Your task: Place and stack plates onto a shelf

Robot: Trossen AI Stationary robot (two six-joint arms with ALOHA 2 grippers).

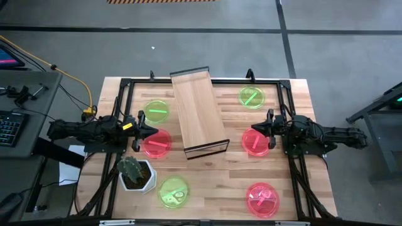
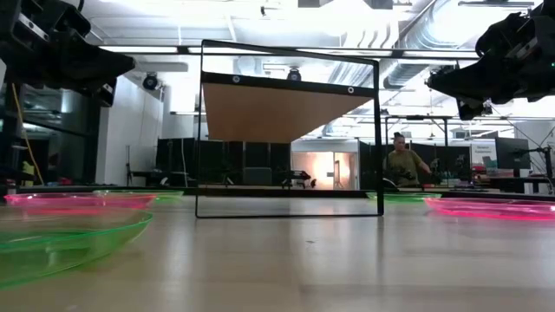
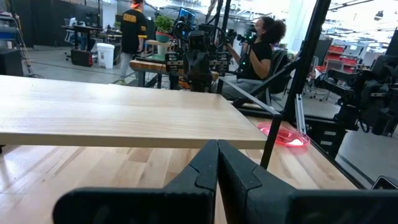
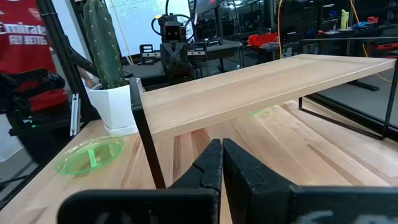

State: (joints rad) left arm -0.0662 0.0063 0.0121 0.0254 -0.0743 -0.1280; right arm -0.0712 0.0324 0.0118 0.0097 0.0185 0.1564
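Long light-wood shelf with dark metal frame [image 1: 200,112] standing mid-table between the two grippers, top bare, no plate on it; six translucent round plastic plates all flat on the wooden tabletop [image 1: 213,179].

Left gripper [image 1: 149,127] just off the shelf's left side, fingers [image 3: 205,174] pressed together, holding nothing; neon green plate [image 1: 156,112] just beyond its tip, neon pink plate [image 1: 156,144] just beside it on the near side; second green plate [image 1: 173,191] farther toward the table's front edge.

Right gripper [image 1: 254,127] off the shelf's right side, fingers [image 4: 214,163] closed tight, empty; pink plate [image 1: 255,140] directly beside its tip; green plate [image 1: 252,96] beyond it toward the far edge; another pink plate [image 1: 262,198] well apart near the front.

Green cactus in white pot [image 1: 135,172] near the left arm, beside the front green plate; soil and cactus the pot's only contents.

Seen level across the table, both grippers raised above the surface, clear of the plates.
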